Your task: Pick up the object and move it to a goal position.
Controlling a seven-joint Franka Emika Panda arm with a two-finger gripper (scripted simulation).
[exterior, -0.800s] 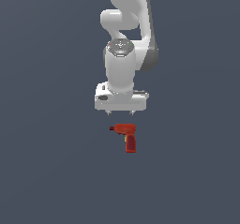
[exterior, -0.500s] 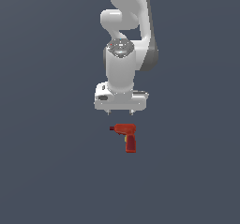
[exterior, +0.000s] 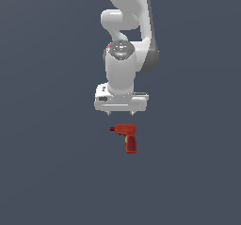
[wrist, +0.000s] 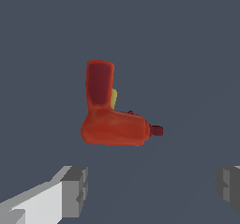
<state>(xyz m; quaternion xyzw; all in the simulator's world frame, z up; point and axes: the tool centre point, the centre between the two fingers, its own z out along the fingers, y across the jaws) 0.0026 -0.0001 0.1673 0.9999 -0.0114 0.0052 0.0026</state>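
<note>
A small red pistol-shaped power drill [exterior: 126, 135] lies flat on the grey floor, its dark nose tip pointing to the exterior view's left and its darker red handle toward the viewer. My gripper [exterior: 120, 113] hangs open and empty just above and behind it, not touching. In the wrist view the drill [wrist: 112, 120] lies ahead of the gripper [wrist: 152, 188], with the two grey fingertips [wrist: 75, 190] spread wide apart, wider than the drill.
The white arm [exterior: 124, 40] rises above the gripper. The plain dark grey floor [exterior: 47, 172] surrounds the drill.
The gripper has sunk slightly toward the drill. The drill has not moved.
</note>
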